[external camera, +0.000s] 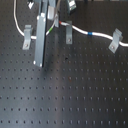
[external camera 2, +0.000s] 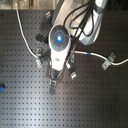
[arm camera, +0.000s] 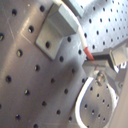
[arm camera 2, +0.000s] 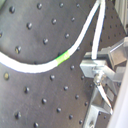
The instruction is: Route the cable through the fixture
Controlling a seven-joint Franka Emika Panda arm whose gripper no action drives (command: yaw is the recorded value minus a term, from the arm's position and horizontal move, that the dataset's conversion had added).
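I see the white cable (external camera: pixel 100 35) running across the black perforated surface (external camera: pixel 75 95), passing the dark fixture (external camera: pixel 68 32). My gripper (arm camera: pixel 97 62) is closed, pinching the cable near its red mark (arm camera: pixel 86 50).

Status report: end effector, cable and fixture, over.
End effector shut on cable at its red mark. Cable lies on both light clips; dark fixture beside it, routing unclear. Nothing in the way seen.
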